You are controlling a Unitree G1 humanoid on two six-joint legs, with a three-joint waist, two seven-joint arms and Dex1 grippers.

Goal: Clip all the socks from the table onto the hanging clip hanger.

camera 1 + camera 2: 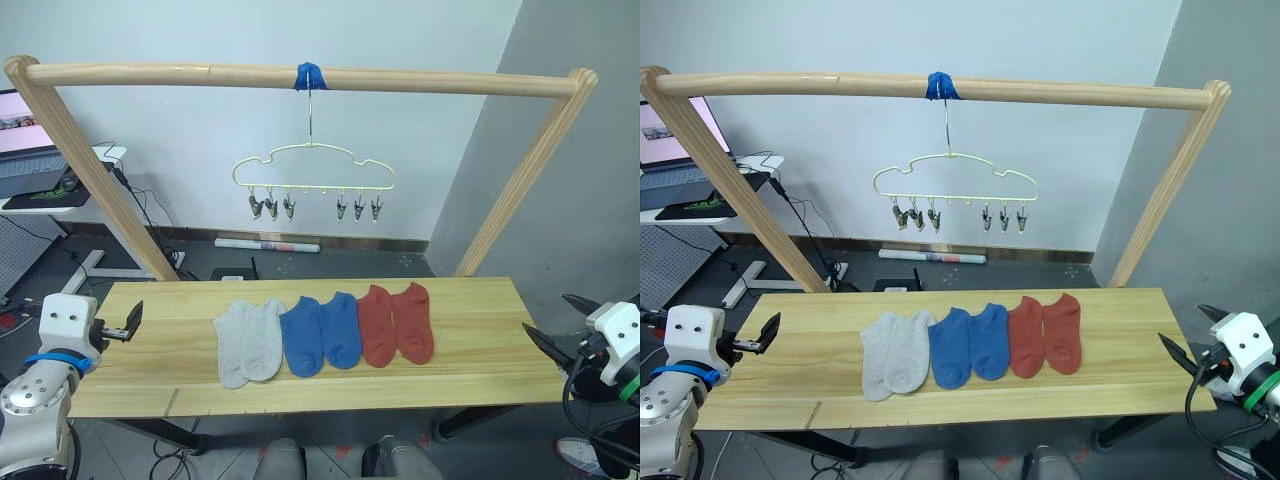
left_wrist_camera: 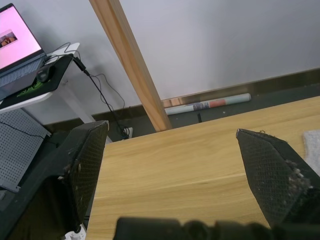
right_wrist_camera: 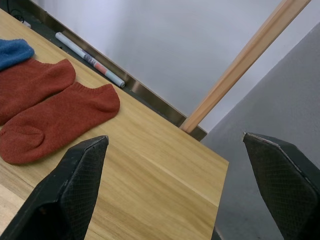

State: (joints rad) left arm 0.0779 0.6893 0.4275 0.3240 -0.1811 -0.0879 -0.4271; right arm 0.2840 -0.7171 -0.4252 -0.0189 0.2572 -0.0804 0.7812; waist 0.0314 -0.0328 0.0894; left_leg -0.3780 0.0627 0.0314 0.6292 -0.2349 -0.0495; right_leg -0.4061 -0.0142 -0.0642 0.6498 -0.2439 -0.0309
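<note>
Socks: six lie flat in a row mid-table, each touching or overlapping its neighbour: two grey socks [image 1: 249,341], two blue socks [image 1: 322,333], two red socks [image 1: 396,322].
Clip hanger [image 1: 314,172]: hangs by its hook from the wooden rail [image 1: 300,78], well above and behind the row; no clip holds a sock, so the task looks unstarted.
Clips [image 1: 288,207]: a group of three on each side; whether the middle positions carry clips I cannot tell.
Table [image 1: 470,340]: bare wood at both ends.
Left hand [image 1: 121,325]: over the table's left end, fingers spread wide, holding nothing, well apart from the grey pair.
Right hand [image 1: 562,330]: just off the table's right edge, fingers spread, empty, nearest the red pair.
Risk: socks lie against each other, so a pinch may lift two at once or drag a neighbour.
Risk: the hanger swings freely, so pushing a clip could send it away or spin it.
Containers: none.
</note>
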